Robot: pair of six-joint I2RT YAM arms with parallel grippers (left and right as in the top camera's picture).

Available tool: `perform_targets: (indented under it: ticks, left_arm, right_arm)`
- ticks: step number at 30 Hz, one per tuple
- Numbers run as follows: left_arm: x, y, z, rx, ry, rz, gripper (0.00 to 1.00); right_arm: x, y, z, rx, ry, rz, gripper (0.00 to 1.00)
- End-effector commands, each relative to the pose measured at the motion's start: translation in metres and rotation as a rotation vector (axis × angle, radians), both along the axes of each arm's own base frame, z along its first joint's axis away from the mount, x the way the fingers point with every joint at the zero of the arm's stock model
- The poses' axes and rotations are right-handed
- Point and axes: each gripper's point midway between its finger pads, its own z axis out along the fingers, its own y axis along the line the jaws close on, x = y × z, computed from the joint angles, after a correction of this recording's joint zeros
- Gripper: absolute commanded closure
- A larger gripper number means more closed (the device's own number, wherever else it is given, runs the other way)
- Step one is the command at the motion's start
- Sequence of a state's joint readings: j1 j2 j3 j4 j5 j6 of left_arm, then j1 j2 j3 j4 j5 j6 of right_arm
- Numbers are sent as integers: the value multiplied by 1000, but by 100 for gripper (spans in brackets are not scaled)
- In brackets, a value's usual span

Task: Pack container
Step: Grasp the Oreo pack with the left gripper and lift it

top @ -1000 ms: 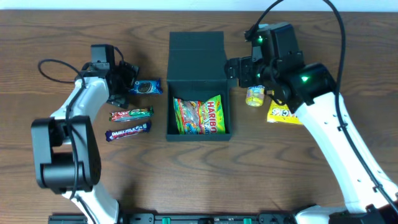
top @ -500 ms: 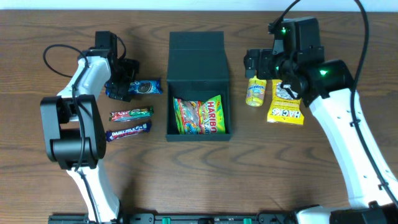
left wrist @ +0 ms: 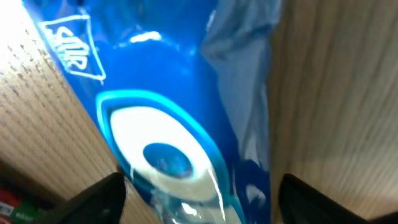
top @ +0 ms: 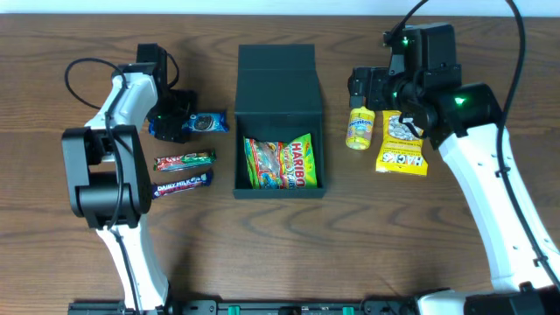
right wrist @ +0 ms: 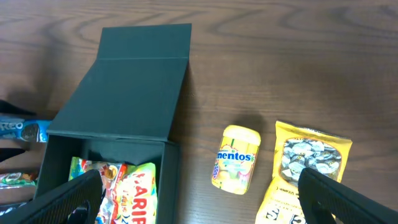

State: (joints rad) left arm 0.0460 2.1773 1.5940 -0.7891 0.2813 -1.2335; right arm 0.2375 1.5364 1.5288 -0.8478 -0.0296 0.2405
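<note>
The dark teal container (top: 247, 131) stands in the middle of the table with its flap lid (top: 276, 68) folded open at the back. A Haribo packet (top: 282, 163) lies inside; it also shows in the right wrist view (right wrist: 134, 193). My left gripper (top: 178, 119) is open, low over the middle of a blue Oreo packet (top: 206, 122). In the left wrist view its jaws (left wrist: 202, 199) straddle the blue packet (left wrist: 180, 106). My right gripper (top: 378, 87) is open and empty, above a yellow Mentos bottle (right wrist: 236, 157) and a yellow snack bag (right wrist: 305, 171), right of the container (right wrist: 134, 87).
A red-and-green bar (top: 185, 160) and a purple Dairy Milk bar (top: 180, 184) lie left of the container, in front of the Oreo packet. The Mentos bottle (top: 359, 128) and yellow bag (top: 403, 145) lie right of it on the wooden table.
My right gripper has moved back and right, uncovering the Mentos bottle and yellow bag. My left arm has shifted, and its gripper sits closer over the Oreo packet.
</note>
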Motion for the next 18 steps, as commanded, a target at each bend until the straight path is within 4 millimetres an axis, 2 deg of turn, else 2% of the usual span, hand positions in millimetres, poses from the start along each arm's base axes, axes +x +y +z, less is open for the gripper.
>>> perform_targets:
  ticks: [1,4,6,11,13,15,18]
  left_arm:
    - [0,7,-2,20,11,13,27]
    - [-2,9,-2,29,19,14,34]
    - [-1,10,-2,30,19,17,44]
    - [-2,11,-2,30,22,18,55]
    - [-7,16,-2,60,44,20,65]
    - [-10,18,0,75,59,20,70]
    - [-7,16,10,62,59,17,82]
  right_arm:
    - [1,-5,2,-10,-6,-2,1]
    - [0,-5,1,-11,-5,-2,1]
    - [0,-5,1,-11,-3,-2,1]
    - [1,-9,1,-30,-8,-19,1]
    - [3,-19,1,-65,-15,-55,1]
    - [5,-31,1,-88,-19,-91,1]
    - [9,-49,2,-85,-20,-144,1]
